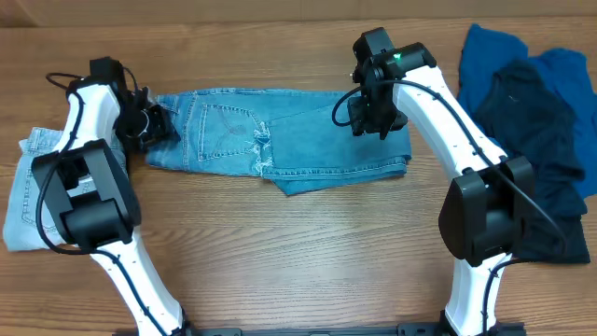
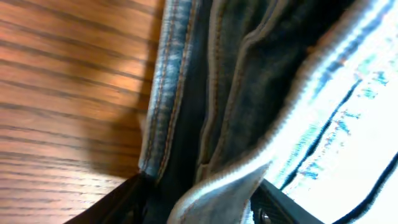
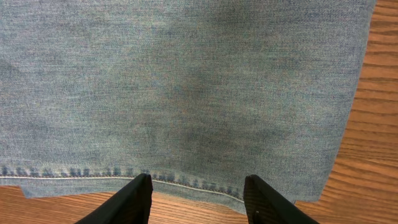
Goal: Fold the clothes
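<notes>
The jaws of the left gripper (image 1: 152, 125) sit at the waistband end of the long light-blue denim jeans (image 1: 280, 140), which lie folded flat across the brown wooden table (image 1: 308, 261). The right gripper (image 1: 375, 121) hovers over their other end. A paler washed pair (image 1: 23, 196) lies far left, and royal-blue and dark navy garments (image 1: 532, 121) are heaped far right.

From the left wrist, a thick seamed waistband fold (image 2: 217, 186) lies between the fingers (image 2: 118, 205); whether it is pinched I cannot tell.

From the right wrist, the jaws stand partly apart above a stitched edge, holding nothing.

The denim looks heavy and limp, stiffer along seams, so the waistband or hem corners probably give the surest hold.
</notes>
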`<state>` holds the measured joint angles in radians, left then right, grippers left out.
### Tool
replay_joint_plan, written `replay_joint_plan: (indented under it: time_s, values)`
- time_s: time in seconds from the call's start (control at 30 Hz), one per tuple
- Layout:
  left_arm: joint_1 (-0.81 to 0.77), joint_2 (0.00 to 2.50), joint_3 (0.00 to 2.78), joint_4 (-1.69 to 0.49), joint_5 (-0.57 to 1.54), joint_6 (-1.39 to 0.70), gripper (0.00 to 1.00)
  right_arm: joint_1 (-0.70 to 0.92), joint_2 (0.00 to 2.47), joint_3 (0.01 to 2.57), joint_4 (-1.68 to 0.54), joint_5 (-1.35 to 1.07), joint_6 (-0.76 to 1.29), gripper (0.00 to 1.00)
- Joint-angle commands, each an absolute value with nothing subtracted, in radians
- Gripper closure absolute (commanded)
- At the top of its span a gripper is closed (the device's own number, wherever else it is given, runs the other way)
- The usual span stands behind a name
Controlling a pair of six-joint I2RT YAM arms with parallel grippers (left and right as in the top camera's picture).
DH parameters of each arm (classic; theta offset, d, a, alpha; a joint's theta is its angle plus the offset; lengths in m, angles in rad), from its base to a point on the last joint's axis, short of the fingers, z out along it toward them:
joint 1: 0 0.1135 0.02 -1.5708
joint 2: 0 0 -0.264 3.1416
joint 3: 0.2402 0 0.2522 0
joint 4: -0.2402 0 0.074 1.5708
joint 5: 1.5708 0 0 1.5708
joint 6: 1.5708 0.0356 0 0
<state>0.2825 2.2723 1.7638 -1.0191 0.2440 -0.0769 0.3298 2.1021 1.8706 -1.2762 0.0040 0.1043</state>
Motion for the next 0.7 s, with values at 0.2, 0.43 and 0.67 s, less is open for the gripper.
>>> replay_joint_plan:
  time_s: [0.2, 0.43, 0.67]
  values:
    - [0.386, 2.343, 1.807, -0.978, 0.170, -0.136, 0.33, 0.332, 2.089, 1.871, -1.270, -0.002, 0.110, 0.49]
    - [0.370, 2.351, 1.800, -0.968, 0.184, -0.127, 0.42, 0.332, 2.089, 1.871, -1.270, -0.002, 0.110, 0.49]
    - [0.371, 2.350, 1.794, -0.976, 0.205, -0.127, 0.96, 0.334, 2.089, 1.871, -1.270, -0.002, 0.110, 0.49]
